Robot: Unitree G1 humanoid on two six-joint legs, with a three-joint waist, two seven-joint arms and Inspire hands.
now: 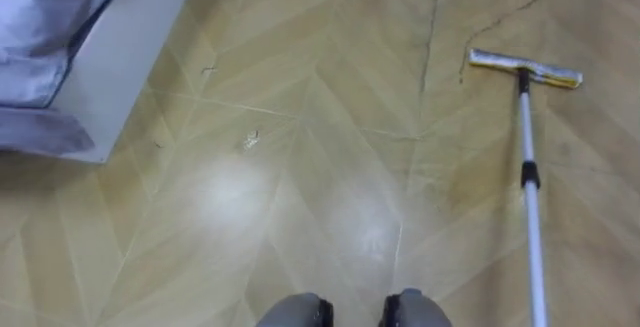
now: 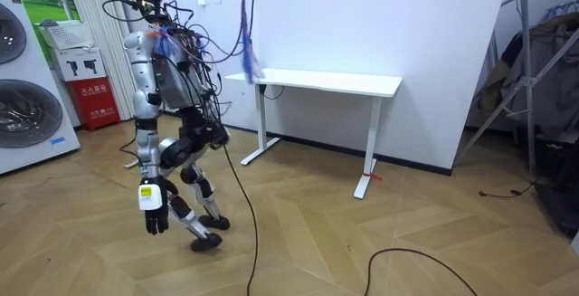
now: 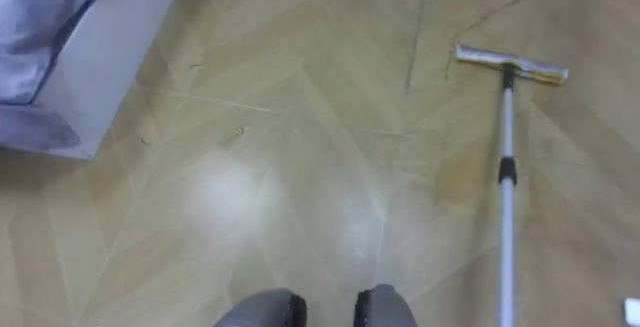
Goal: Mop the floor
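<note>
Scanning from the left, we logged the bed (image 1: 120, 57), wooden floor (image 1: 300, 167), then the mop (image 1: 526, 147) held at a slant at far right, its head (image 1: 525, 68) pointing away from the robot. We judged it light, stiff and long, best held on the pole (image 1: 535, 247) along its nearer half. The left robot hand (image 2: 152, 207) hung empty, fingers loosely apart.

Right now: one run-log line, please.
mop: head on floor, front-right | handle: runs off lower right | left hand: hangs open
</note>
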